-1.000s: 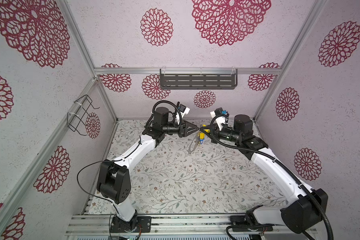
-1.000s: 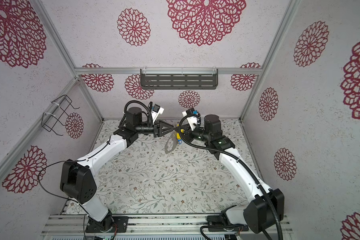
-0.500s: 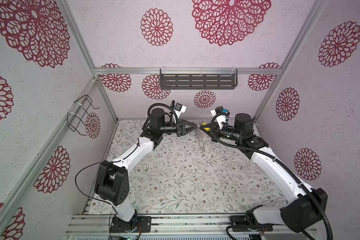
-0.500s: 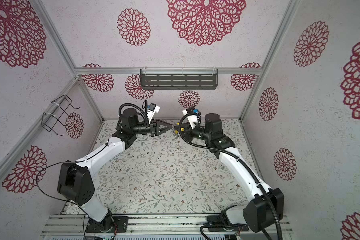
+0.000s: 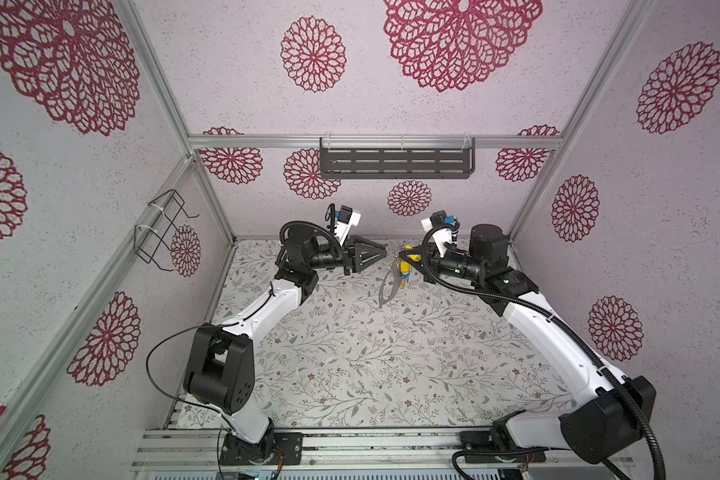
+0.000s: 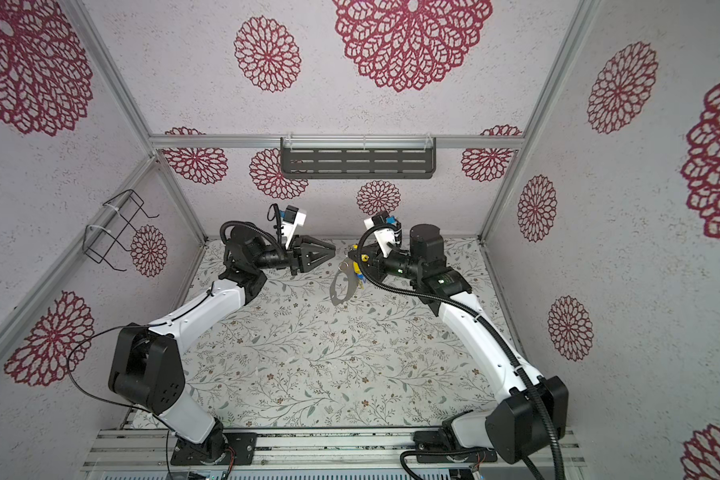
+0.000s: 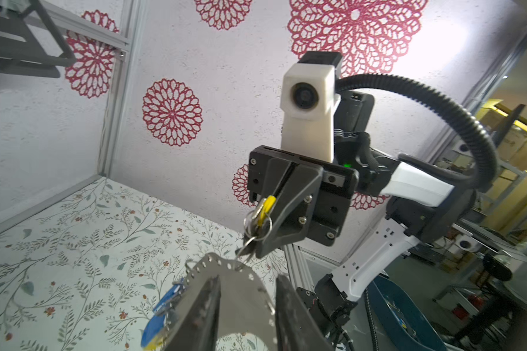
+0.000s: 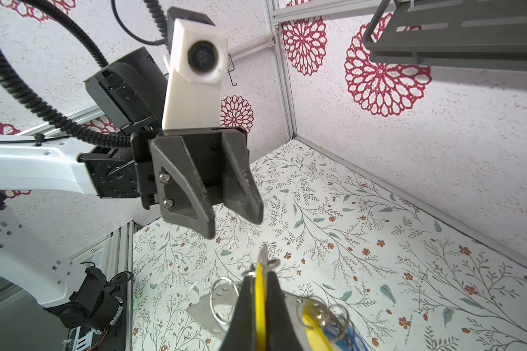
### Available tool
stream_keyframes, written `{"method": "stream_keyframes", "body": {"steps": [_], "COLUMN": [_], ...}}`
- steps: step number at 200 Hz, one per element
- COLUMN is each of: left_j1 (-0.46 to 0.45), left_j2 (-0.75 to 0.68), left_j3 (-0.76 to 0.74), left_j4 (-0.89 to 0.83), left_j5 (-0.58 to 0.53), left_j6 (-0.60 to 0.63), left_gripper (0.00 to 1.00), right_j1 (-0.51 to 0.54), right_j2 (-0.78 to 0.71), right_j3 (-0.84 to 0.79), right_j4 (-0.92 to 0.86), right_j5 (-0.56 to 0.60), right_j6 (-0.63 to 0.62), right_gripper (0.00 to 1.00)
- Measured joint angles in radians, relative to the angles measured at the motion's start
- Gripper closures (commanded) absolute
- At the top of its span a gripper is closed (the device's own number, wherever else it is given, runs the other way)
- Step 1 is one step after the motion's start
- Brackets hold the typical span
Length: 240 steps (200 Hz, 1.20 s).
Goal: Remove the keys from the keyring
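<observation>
One yellow key (image 7: 266, 206) pinched by right fingers (image 7: 295, 197); one keyring (image 7: 225, 270) dangles, perhaps two more attached; left fingers (image 8: 186, 194) spread, empty.

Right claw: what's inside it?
The right claw pinches a yellow key; the keyring hangs below it. The key's faces and label are covered by the claw.

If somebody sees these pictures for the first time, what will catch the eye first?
The two arms meet almost nose to nose above the far end of the flowered table. The right gripper is shut on a yellow key tag, and the grey keyring hangs below it. The left gripper faces it, open and empty.
</observation>
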Motion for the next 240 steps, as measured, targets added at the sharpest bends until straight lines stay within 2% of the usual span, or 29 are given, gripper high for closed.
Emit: {"method": "stream_keyframes", "body": {"steps": [44,77,110,154,203,240], "left_j1": [0.0,0.0,0.0,-0.008,-0.026,-0.026], "left_j2": [0.04,0.087,0.091,0.09,0.09,0.09], "left_j3": [0.008,0.027,0.055,0.082,0.082,0.081], "left_j4": [0.148,0.194,0.077,-0.097,-0.132,-0.097], "left_j5": [0.043,0.047,0.018,0.008,0.019,0.031], "left_j6": [-0.064,-0.101,-0.016,0.1,0.117,0.082], "left_gripper": [0.81,0.81,0.75,0.74,0.69,0.67], "right_j1": [0.0,0.0,0.0,0.0,0.0,0.0], "right_j2": [0.0,0.0,0.001,0.009,0.013,0.013], "right_j3": [0.01,0.01,0.01,0.01,0.01,0.01], "right_j4": [-0.005,-0.006,-0.014,-0.019,-0.018,-0.019], "right_j5": [-0.025,-0.045,-0.055,-0.074,-0.077,-0.078], "right_j6": [-0.002,-0.002,-0.002,-0.001,0.0,0.0], "right_gripper": [1.0,1.0,1.0,1.0,1.0,1.0]}}
